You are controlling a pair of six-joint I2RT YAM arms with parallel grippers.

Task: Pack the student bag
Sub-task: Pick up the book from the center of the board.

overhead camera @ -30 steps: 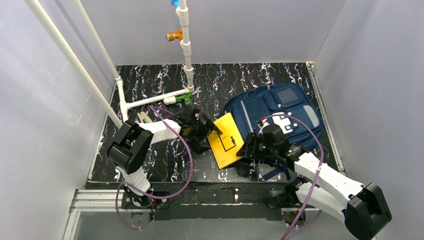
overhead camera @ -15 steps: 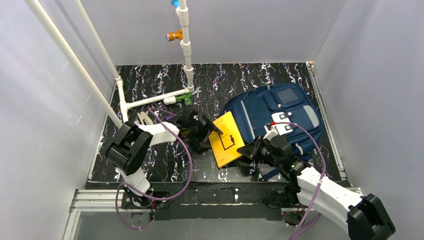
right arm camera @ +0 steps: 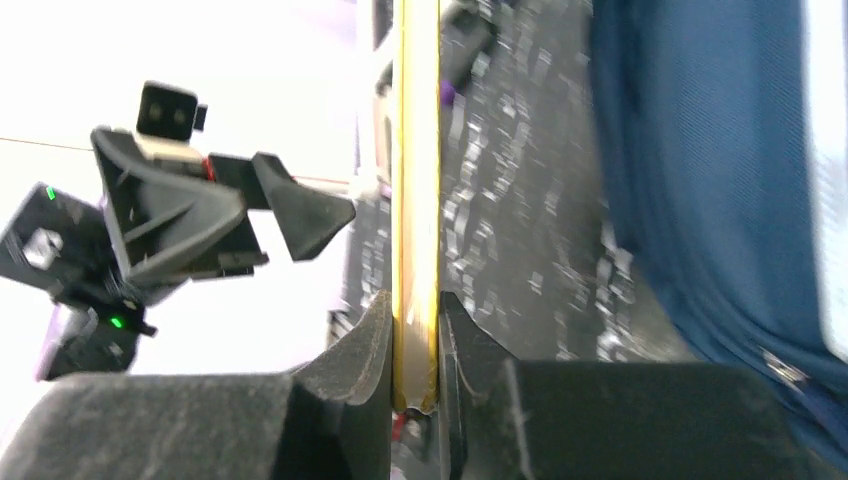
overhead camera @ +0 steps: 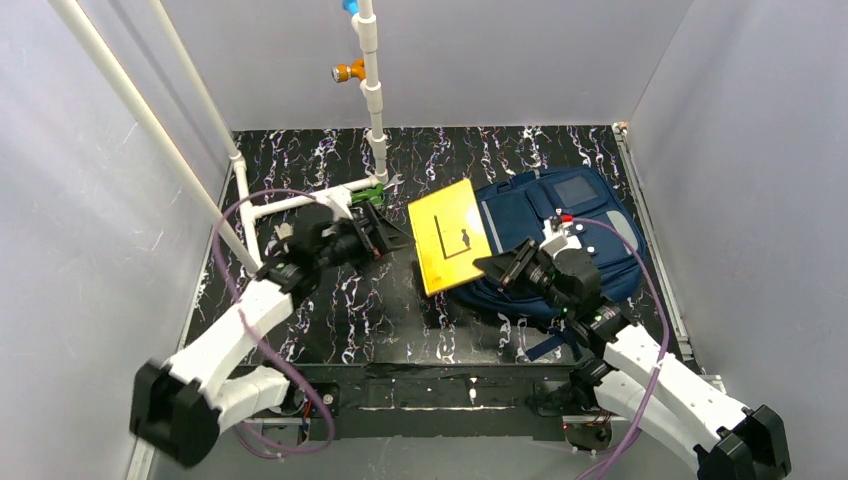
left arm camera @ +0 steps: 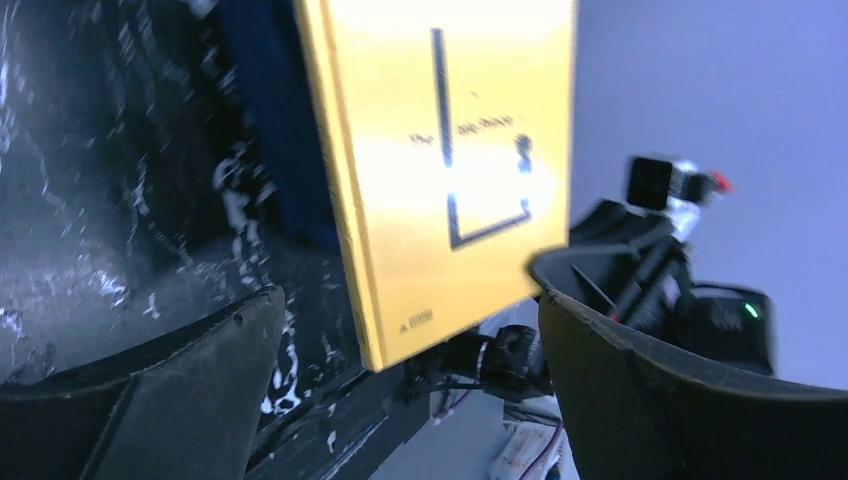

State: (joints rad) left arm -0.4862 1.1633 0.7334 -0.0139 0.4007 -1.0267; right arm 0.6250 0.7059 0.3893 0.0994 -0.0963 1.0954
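A black, white-veined counter [overhead camera: 330,300] enclosed by pale walls carries the student bag [overhead camera: 520,215], a navy backpack that lies flat on the right half of the surface, front side up, with grey-white patches and a clear pocket window facing the overhead camera. The bag [right arm camera: 720,150] fills the right side of the right wrist view as a sheet of blue fabric.

The right arm [overhead camera: 650,365] reaches in from the near right corner, and the left arm [overhead camera: 240,320] from the near left.

Between them is a yellow book [overhead camera: 448,235] with a thin black line drawing on its cover. Seen from above, its right edge overlaps the bag's left side. Whether it touches the bag cannot be told.

The right end effector [overhead camera: 500,268] grips the book by its near right corner. In the wrist view [right arm camera: 413,320] both fingers press flat against the book's [right arm camera: 415,150] two faces.

The left end effector [overhead camera: 385,232] stands just left of the book with its fingers spread wide and nothing between them; its own camera [left arm camera: 408,285] looks past them at the cover [left arm camera: 450,150].

At the back left, a white pipe frame [overhead camera: 370,70] carries an orange fitting [overhead camera: 347,71] and a green clamp [overhead camera: 372,192].
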